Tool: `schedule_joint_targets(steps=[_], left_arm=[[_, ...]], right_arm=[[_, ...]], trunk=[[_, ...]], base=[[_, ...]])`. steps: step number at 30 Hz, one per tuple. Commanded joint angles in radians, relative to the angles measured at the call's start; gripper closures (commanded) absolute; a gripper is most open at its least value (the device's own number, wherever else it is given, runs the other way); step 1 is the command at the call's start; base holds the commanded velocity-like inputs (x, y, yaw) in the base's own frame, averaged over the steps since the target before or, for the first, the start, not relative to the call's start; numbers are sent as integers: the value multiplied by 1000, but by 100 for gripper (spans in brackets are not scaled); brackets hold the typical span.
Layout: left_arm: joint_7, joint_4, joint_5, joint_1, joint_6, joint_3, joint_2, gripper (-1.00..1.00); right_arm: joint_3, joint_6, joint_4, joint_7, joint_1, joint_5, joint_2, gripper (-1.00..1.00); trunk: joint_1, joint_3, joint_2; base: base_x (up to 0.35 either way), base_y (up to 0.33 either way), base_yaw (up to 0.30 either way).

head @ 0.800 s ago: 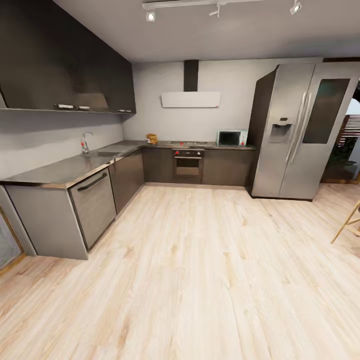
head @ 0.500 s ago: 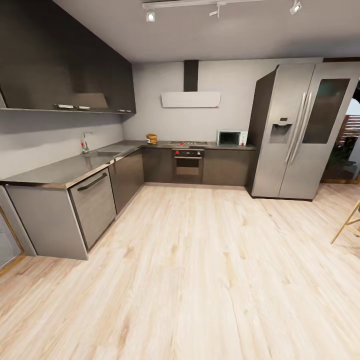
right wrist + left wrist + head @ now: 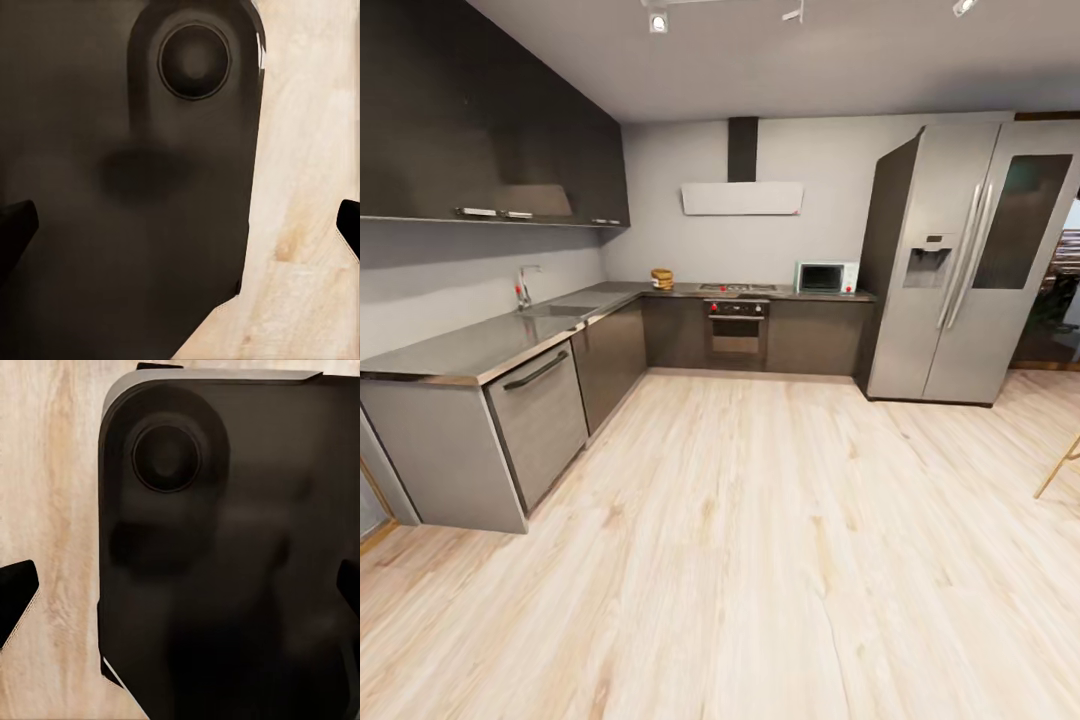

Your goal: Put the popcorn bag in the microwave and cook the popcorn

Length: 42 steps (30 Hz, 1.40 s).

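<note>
Far across the kitchen, the mustard-tan popcorn bag (image 3: 662, 279) stands on the grey L-shaped countertop (image 3: 470, 345), at its back corner. The pale mint microwave (image 3: 825, 277) sits at the right end of the same worktop, beside the fridge, with its dark door closed. In the left wrist view my left gripper (image 3: 180, 592) is open, its black fingertips (image 3: 16, 598) far apart, over my own dark base and the wood floor. My right gripper (image 3: 180, 225) is open in the same way, holding nothing.
A steel fridge (image 3: 960, 260) stands at the right. A built-in oven (image 3: 736, 325) sits between bag and microwave, under a hob. A sink tap (image 3: 522, 288) and dishwasher front (image 3: 540, 420) are on the left run. Wide wood floor (image 3: 760, 550) lies ahead; a chair leg (image 3: 1060, 465) pokes in at right.
The whole picture has shifted: the camera has moved a little forward, so the counters look slightly nearer. Nothing in the kitchen has moved.
</note>
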Motion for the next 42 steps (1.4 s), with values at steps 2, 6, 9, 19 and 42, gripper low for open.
schedule_joint_targets(steps=[2,6,9,19,42], left_arm=[[0,0,6,0,0,1,0,-100],[1,0,7,0,1,1,0,-100],[1,0,8,0,3,1,0,-100],[4,0,8,0,9,1,-2,-100],[3,-41,11,0,27,-2,-36,-100]], right_arm=[[1,0,0,0,0,1,0,-100],[0,-1,0,0,0,0,0,-100],[0,-1,0,0,0,-2,0,-100],[0,-59,1,0,0,-8,-1,-100],[-4,-65,2,0,0,-10,-5,-100]], trunk=[[1,-1,0],[1,-1,0],[1,-1,0],[1,-1,0],[1,-1,0]], base=[[319,0,0],[319,0,0],[319,-26,0],[319,-83,0],[319,-92,0]])
